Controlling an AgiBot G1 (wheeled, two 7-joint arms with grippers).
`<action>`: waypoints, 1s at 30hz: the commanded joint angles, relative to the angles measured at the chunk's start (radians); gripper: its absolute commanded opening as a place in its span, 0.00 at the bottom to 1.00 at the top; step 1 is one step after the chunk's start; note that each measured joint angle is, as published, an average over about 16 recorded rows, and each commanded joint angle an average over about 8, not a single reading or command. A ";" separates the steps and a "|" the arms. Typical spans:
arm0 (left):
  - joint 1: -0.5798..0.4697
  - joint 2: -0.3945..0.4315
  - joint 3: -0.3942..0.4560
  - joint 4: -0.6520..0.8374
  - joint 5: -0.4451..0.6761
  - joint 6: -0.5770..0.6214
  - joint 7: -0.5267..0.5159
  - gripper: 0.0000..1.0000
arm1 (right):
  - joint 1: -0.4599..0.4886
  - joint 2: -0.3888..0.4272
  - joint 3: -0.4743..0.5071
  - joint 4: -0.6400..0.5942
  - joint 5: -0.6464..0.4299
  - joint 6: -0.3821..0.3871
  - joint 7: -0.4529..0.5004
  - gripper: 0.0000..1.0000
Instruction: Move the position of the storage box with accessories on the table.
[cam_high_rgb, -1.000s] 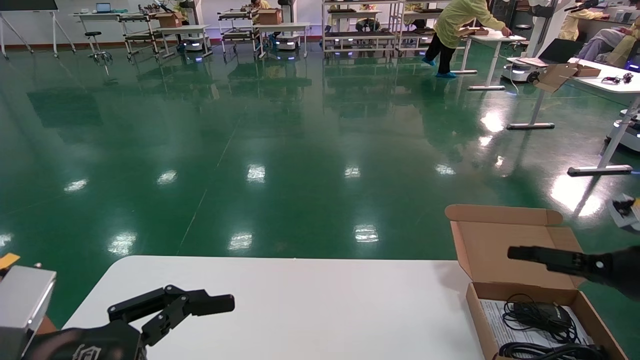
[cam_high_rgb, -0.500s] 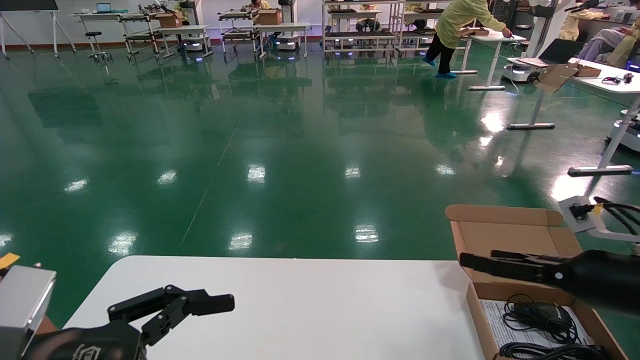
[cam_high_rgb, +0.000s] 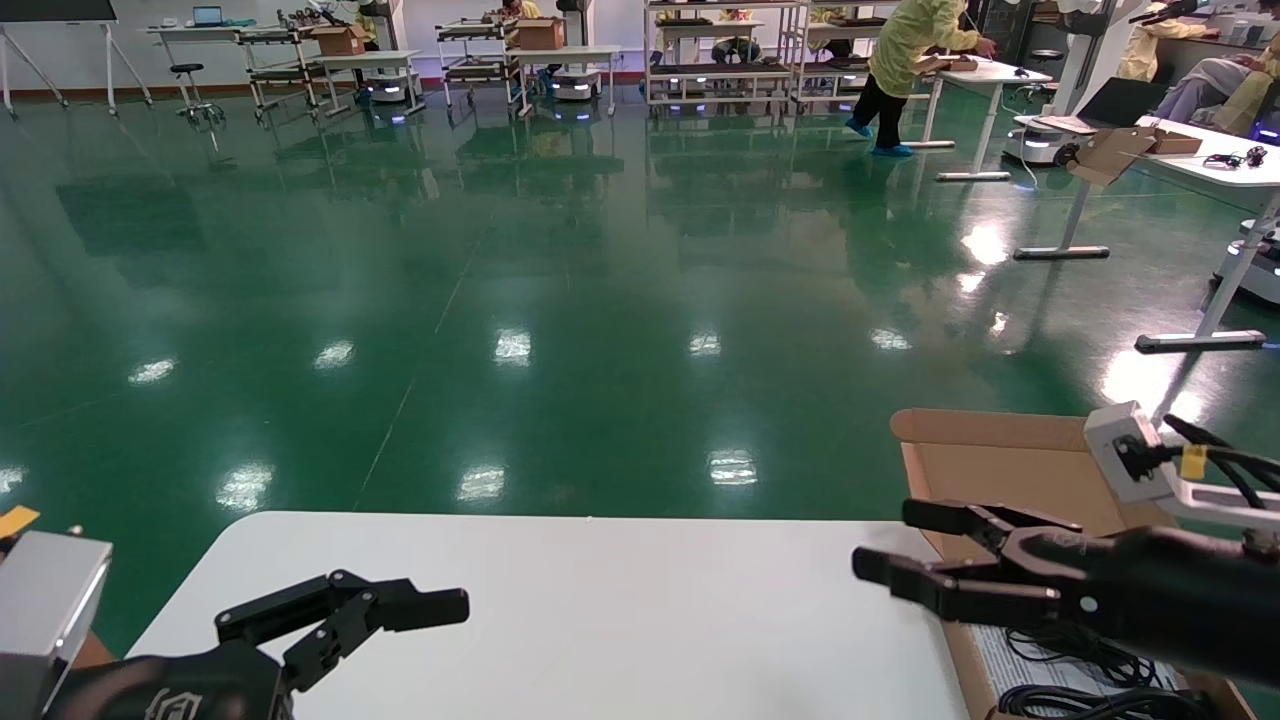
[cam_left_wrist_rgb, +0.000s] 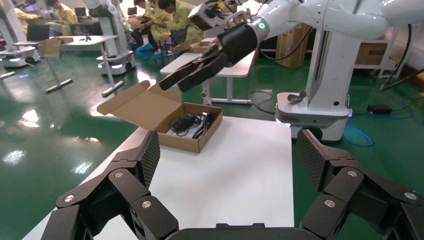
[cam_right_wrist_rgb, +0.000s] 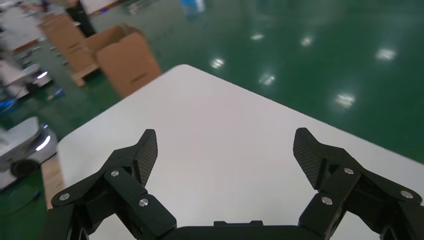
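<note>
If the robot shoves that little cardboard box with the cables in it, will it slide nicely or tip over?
The storage box looks shallow and flat-bottomed on the glossy table, so it would probably slide rather than tip. Its open lid stands up loosely and may flop. The accessories lie loose inside and could shift.

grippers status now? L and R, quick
Left gripper: open, empty, parked over the table's near left corner.
Right gripper: open, empty, above the storage box at the table's right edge, touching nothing.
</note>
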 joint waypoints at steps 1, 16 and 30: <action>0.000 0.000 0.000 0.000 0.000 0.000 0.000 1.00 | -0.025 0.007 0.018 0.042 0.018 -0.010 -0.017 1.00; 0.000 0.000 0.000 0.000 0.000 0.000 0.000 1.00 | -0.216 0.062 0.151 0.354 0.150 -0.086 -0.146 1.00; 0.000 0.000 0.000 0.000 0.000 0.000 0.000 1.00 | -0.357 0.102 0.251 0.590 0.249 -0.143 -0.239 1.00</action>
